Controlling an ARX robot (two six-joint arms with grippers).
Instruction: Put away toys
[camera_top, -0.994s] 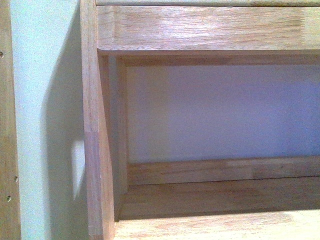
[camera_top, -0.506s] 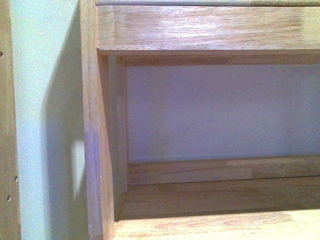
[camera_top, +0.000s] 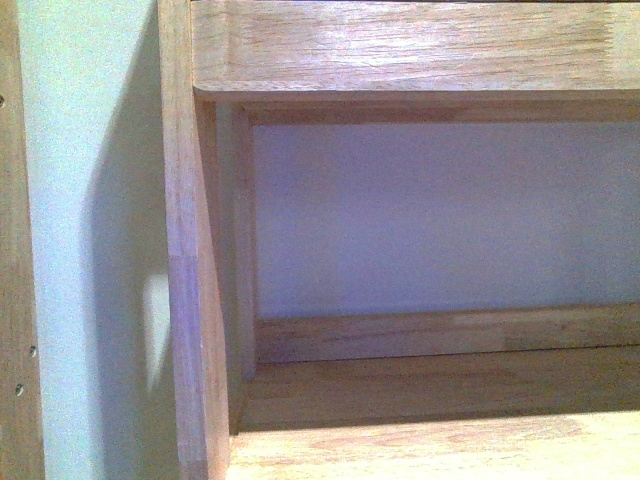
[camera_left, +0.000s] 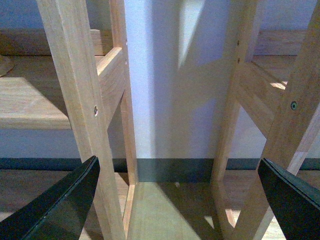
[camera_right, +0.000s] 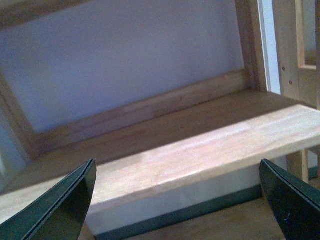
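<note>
The yellow-orange plush toy is out of view in all three views. My left gripper (camera_left: 177, 200) is open and empty, its dark fingers (camera_left: 60, 205) spread wide before the wooden legs (camera_left: 80, 115) of two shelf units. My right gripper (camera_right: 177, 200) is open and empty, its dark fingers (camera_right: 57, 207) wide apart in front of a bare wooden shelf board (camera_right: 190, 150). Neither gripper shows in the front view.
The front view shows a wooden shelf unit close up: an upright side post (camera_top: 190, 300), an upper board (camera_top: 400, 45), a lower shelf board (camera_top: 430, 445) and a pale back wall (camera_top: 440, 210). A dark skirting strip (camera_left: 170, 169) runs along the wall above a wooden floor (camera_left: 165, 210).
The front view has shifted slightly: the shelf boards sit a little higher in the picture than one second ago.
</note>
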